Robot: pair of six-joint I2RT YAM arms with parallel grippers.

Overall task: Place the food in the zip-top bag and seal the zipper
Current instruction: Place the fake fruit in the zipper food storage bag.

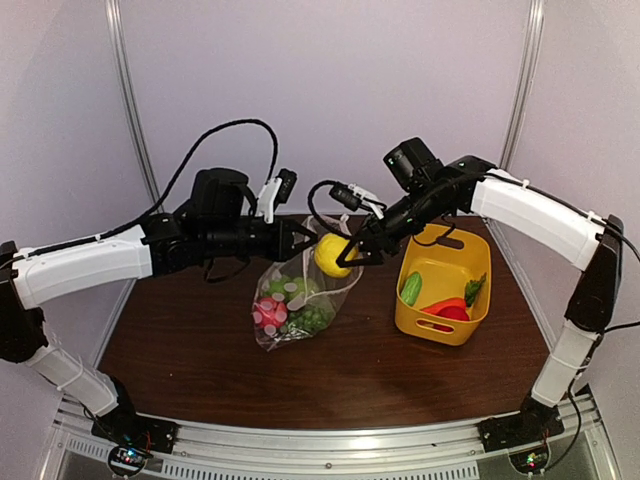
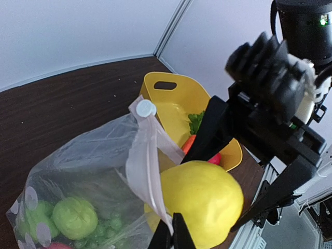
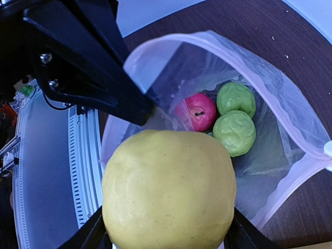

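Your right end effector (image 1: 345,252) is closed on the yellow lemon (image 1: 333,255), with one finger on each side of it. It holds the lemon right at the open mouth of the zip-top bag (image 1: 295,300), not yet inside. In the right wrist view the lemon hangs directly over the opening. Your left end effector (image 1: 305,240) has its fingers narrow and pinched on the rim of the bag, and this lifts the rim so that the mouth stands open. The zipper (image 2: 150,171) is not pressed together; it runs down from the raised rim just beside the lemon. I cannot tell if the lemon touches it. The lower part of the bag rests on the table (image 1: 200,350). Inside it you can see the red apple (image 3: 196,111), two small green cabbages (image 3: 234,132) close together, and the green grapes (image 1: 312,318) at the bottom. The yellow basket (image 1: 445,268) stands on the table to the right of the bag, apart from it. In the basket lie the cucumber (image 1: 411,288), the carrot (image 1: 445,303) and the red pepper (image 1: 455,314).
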